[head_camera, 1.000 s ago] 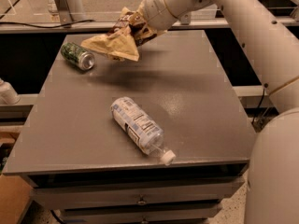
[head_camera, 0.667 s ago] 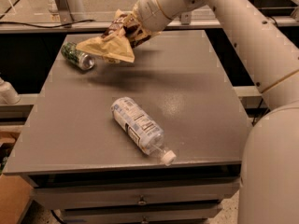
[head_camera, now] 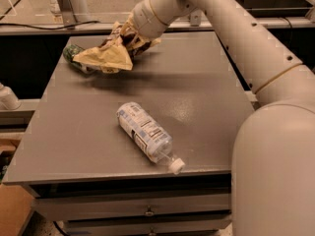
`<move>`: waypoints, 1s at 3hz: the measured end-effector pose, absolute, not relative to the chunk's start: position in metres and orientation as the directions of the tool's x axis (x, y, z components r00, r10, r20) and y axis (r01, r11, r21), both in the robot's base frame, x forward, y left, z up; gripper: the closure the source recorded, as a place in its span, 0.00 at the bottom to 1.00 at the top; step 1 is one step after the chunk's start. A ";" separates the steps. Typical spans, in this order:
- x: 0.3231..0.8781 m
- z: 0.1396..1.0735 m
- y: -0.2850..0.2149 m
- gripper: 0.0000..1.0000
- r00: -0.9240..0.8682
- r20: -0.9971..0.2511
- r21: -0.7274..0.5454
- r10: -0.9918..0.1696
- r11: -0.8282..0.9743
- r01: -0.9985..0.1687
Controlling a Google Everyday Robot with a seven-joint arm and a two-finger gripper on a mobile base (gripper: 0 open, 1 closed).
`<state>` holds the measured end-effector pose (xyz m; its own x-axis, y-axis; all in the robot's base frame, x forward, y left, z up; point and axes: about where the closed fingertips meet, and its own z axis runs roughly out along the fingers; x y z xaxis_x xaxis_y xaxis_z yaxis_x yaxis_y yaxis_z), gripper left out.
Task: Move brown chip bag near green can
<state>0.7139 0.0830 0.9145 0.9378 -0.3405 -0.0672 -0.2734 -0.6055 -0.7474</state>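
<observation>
The brown chip bag (head_camera: 106, 57) is a crinkled tan and dark brown foil bag held just above the far left part of the grey table (head_camera: 197, 97). My gripper (head_camera: 122, 37) is shut on its upper end, reaching in from the upper right. The green can (head_camera: 74, 55) lies on its side at the far left of the table. The bag's pale end overlaps the can and hides part of it.
A clear plastic bottle (head_camera: 145, 134) with a white-blue label and white cap lies on its side near the table's front middle. My arm (head_camera: 236, 38) crosses the right side. A railing runs behind the table.
My gripper has carried the chip bag to the left and lower, so its pale end now overlaps the green can. The bottle has not moved.
</observation>
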 end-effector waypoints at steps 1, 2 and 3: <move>0.713 0.906 0.086 1.00 0.940 -0.068 -0.731 -0.334 -0.625 -0.275; 0.712 0.899 0.088 1.00 0.942 -0.068 -0.718 -0.328 -0.640 -0.274; 0.708 0.893 0.089 0.82 0.946 -0.070 -0.704 -0.317 -0.655 -0.272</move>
